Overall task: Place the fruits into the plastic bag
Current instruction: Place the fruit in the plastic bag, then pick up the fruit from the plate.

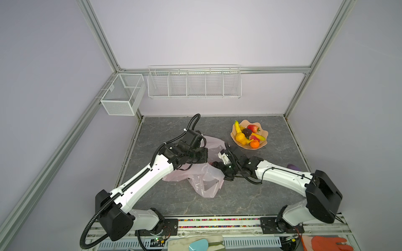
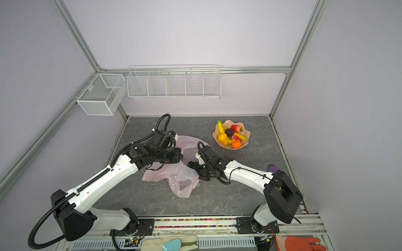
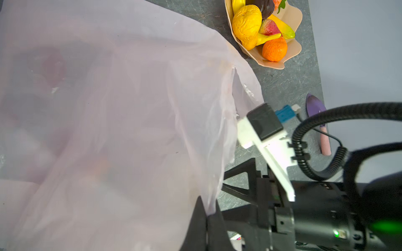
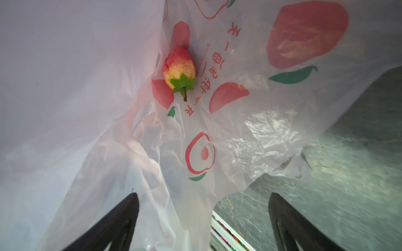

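The pale pink plastic bag [image 1: 204,180] lies crumpled mid-table in both top views. My left gripper [image 3: 207,208] is shut on the bag's rim and holds it up. At the bag's mouth my right gripper [image 4: 203,194] stands open with nothing between its fingers. One red strawberry [image 4: 179,65] lies inside the plastic bag [image 4: 239,130]. The other fruits sit in the peach bowl [image 1: 262,142] at the back right: a banana [image 1: 237,127], a strawberry [image 1: 253,128], a dark fruit [image 1: 247,132], a yellow pear [image 1: 240,138] and a tangerine [image 1: 254,144].
A purple object [image 1: 293,167] lies by the right table edge, behind my right arm. Two white wire baskets [image 1: 193,83] hang on the back and left walls. An orange glove [image 1: 326,242] lies past the front rail.
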Motion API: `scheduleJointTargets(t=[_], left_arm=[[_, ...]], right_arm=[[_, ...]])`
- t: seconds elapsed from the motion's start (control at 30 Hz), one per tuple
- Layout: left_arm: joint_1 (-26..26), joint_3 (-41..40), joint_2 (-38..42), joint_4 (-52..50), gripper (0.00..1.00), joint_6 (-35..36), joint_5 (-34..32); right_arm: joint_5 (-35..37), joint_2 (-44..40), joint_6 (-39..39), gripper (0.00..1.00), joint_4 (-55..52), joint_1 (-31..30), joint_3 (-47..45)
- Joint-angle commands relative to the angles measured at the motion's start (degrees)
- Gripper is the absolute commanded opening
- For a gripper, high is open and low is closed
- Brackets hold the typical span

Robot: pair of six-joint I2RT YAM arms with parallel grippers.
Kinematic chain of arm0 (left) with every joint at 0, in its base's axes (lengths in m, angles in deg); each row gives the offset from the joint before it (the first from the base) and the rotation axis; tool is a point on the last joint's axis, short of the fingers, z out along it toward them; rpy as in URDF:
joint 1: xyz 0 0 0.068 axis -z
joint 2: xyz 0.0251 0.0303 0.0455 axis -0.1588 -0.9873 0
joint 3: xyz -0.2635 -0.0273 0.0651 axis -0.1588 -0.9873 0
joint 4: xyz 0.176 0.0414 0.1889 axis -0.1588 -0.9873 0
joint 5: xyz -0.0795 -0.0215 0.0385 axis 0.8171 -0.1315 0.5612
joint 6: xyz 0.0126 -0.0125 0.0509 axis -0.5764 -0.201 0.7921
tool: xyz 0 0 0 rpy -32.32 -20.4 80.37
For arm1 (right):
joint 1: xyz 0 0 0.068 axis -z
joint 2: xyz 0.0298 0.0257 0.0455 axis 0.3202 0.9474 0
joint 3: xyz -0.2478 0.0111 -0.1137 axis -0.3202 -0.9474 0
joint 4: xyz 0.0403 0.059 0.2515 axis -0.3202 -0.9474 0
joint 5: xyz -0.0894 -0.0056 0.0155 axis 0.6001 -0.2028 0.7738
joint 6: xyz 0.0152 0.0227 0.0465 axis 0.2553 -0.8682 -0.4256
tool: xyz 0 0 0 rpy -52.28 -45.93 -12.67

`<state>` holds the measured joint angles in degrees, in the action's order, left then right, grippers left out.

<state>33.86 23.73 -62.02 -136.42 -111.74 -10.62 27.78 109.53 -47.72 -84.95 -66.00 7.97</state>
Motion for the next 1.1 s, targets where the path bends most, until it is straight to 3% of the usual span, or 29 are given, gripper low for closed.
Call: scheduleJointTargets(t=[0.0,0.53,0.77,1.07], left_arm=[[-0.46,-0.53,0.46,-0.20,0.00,-0.47,-0.17],[-0.53,-1.04,0.94,0.33,0.00,-0.43,0.69],[-0.48,-1.10,1.09,0.60,0.00,-0.52,1.31],[-0.51,-1.32,1.48,0.51,0.00,-0.08,1.64]], right_arm=[[4.53,-3.88,2.16,0.94,-6.70,1.36,-1.91],[9.90,-17.38,9.03,0.89,-20.32,8.54,-1.14],[11.55,-18.34,11.07,0.89,-23.05,11.44,0.56],[12.02,-14.22,18.65,0.89,-25.95,21.57,6.58]])
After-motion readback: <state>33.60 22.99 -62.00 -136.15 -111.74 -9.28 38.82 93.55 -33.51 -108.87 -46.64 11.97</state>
